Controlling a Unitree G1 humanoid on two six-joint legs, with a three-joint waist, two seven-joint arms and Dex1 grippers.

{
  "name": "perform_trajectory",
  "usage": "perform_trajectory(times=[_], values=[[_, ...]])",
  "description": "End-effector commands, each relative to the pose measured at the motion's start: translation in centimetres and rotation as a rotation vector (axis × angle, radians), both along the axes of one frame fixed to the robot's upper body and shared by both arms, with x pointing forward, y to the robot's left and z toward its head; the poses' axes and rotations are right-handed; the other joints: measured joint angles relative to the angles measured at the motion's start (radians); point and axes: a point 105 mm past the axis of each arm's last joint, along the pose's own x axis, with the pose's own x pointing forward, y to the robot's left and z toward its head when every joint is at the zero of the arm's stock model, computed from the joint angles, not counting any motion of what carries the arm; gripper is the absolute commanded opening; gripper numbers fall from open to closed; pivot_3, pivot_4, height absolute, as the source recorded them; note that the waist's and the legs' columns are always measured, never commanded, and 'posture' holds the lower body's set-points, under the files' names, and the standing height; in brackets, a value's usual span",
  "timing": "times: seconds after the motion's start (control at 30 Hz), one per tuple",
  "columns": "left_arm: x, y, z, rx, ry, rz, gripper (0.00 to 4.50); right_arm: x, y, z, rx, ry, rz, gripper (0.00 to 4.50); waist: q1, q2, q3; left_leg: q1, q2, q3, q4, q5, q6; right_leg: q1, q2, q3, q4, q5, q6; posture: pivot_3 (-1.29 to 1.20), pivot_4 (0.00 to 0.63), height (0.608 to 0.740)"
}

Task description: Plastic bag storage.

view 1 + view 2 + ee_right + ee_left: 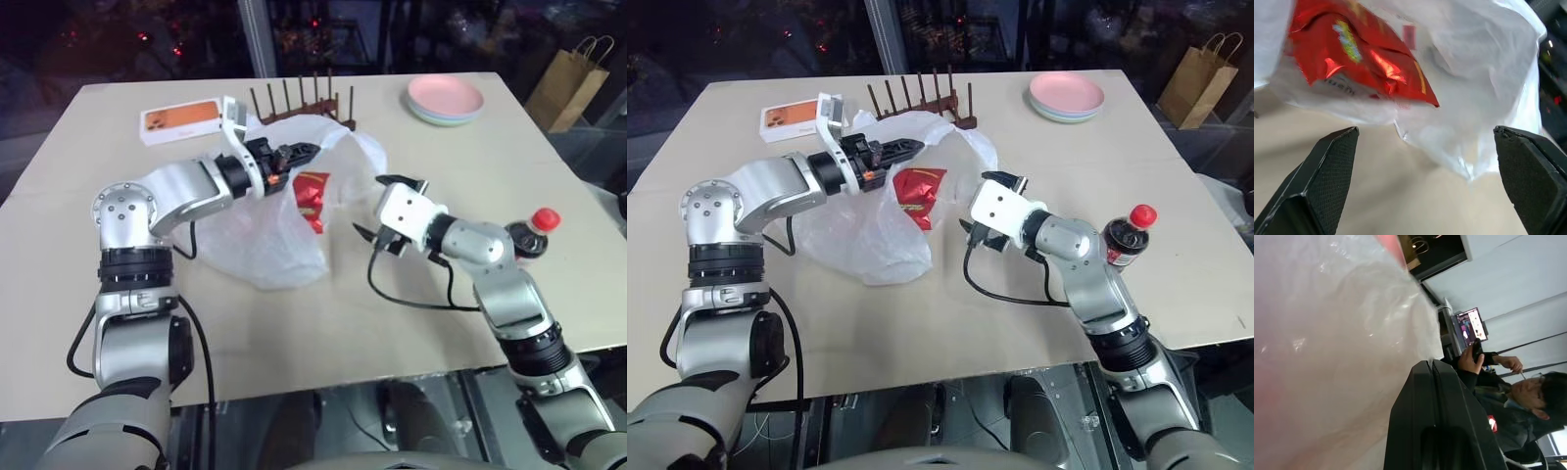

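Note:
The plastic bag (263, 245), thin translucent white film, lies crumpled on the table's middle with its mouth lifted toward the right. My left gripper (300, 153) points right at the raised rim and is shut on the film; in the left wrist view its black fingers (1442, 431) press together beside the bag (1337, 357). A red snack packet (312, 198) lies inside the bag's mouth. My right gripper (381, 209) hovers open just right of the bag, facing the packet (1352, 54) and the bag's edge (1479, 122), with nothing between its fingers.
A dark wooden dish rack (299, 101) stands behind the bag, and an orange-and-white box (181, 122) lies at the far left. Pink plates (446, 100) sit far right. A red-capped bottle (534, 230) stands by my right arm. A brown paper bag (568, 88) is off the table. A person (1518, 396) sits beyond.

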Motion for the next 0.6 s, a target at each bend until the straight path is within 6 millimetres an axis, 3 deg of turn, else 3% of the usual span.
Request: perform_trajectory(times=[0.03, 0.07, 0.17, 0.23, 0.33, 0.4, 0.47, 0.53, 0.6], values=[[-0.6, 0.5, 2.3, -0.016, -0.078, -0.012, 0.00, 0.7, 3.1, 0.0, 0.036, 0.014, 0.035, 4.47, -0.003, 0.000, 0.000, 0.000, 0.001, 0.000, 0.000, 0.000, 0.000, 0.000, 0.001, 0.000, 0.000, 0.000, 0.000, 0.00, 0.150, 0.740], [-0.7, 0.7, 2.4, -0.013, -0.082, -0.011, 0.00, 1.3, 3.9, -0.4, 0.024, 0.019, 0.040, 4.47, -0.004, 0.000, 0.000, 0.001, 0.001, 0.000, 0.000, 0.001, -0.001, 0.000, 0.001, 0.000, 0.000, 0.000, 0.000, 0.00, 0.150, 0.740], [-1.1, 1.3, 2.6, -0.007, -0.092, -0.001, 0.00, 2.6, 8.8, -0.5, 0.044, 0.032, 0.121, 4.47, -0.005, 0.000, 0.000, 0.000, 0.001, 0.000, 0.000, 0.001, -0.002, 0.000, 0.001, 0.000, 0.000, 0.000, 0.000, 0.00, 0.150, 0.740], [-1.3, 1.5, 2.6, -0.005, -0.097, 0.008, 0.00, 3.1, 12.2, 0.3, 0.055, -0.003, 0.167, 4.47, -0.003, 0.000, 0.000, 0.000, 0.001, 0.000, 0.000, 0.001, -0.002, 0.000, 0.001, 0.001, 0.000, 0.001, 0.000, 0.00, 0.150, 0.740], [-1.9, 1.7, 2.7, -0.013, -0.107, 0.029, 0.00, 2.4, 15.5, 2.2, 0.152, -0.010, 0.256, 4.47, -0.001, -0.001, 0.000, -0.001, 0.001, -0.001, -0.002, 0.001, -0.002, -0.001, 0.001, 0.000, -0.001, 0.001, -0.001, 0.00, 0.150, 0.740], [-2.2, 2.1, 2.7, -0.016, -0.110, 0.047, 0.00, 2.0, 15.0, 2.6, 0.166, -0.045, 0.301, 4.47, 0.009, -0.001, 0.000, -0.003, 0.000, -0.003, -0.002, 0.001, -0.002, -0.001, -0.001, -0.002, -0.002, 0.001, -0.001, 0.00, 0.150, 0.740], [-2.3, 2.3, 2.5, -0.017, -0.101, 0.061, 0.00, 1.6, 12.7, 2.1, 0.205, -0.014, 0.308, 4.47, 0.016, -0.002, -0.001, -0.005, -0.001, -0.003, -0.002, 0.001, -0.002, -0.001, -0.003, -0.003, -0.005, 0.001, -0.001, 0.00, 0.150, 0.740], [-2.3, 2.3, 2.3, -0.018, -0.094, 0.065, 0.00, 0.7, 9.7, 1.7, 0.230, 0.008, 0.295, 4.47, 0.026, -0.002, -0.001, -0.005, -0.002, -0.003, -0.003, 0.001, -0.002, 0.000, -0.004, -0.003, -0.007, 0.001, -0.001, 0.00, 0.150, 0.740], [-2.1, 2.1, 2.3, -0.022, -0.091, 0.062, 0.00, 0.1, 5.2, 1.1, 0.238, 0.034, 0.184, 4.47, 0.036, -0.002, -0.001, -0.006, -0.002, -0.004, -0.003, 0.001, -0.002, 0.001, -0.004, -0.005, -0.009, 0.001, -0.001, 0.00, 0.150, 0.740]])
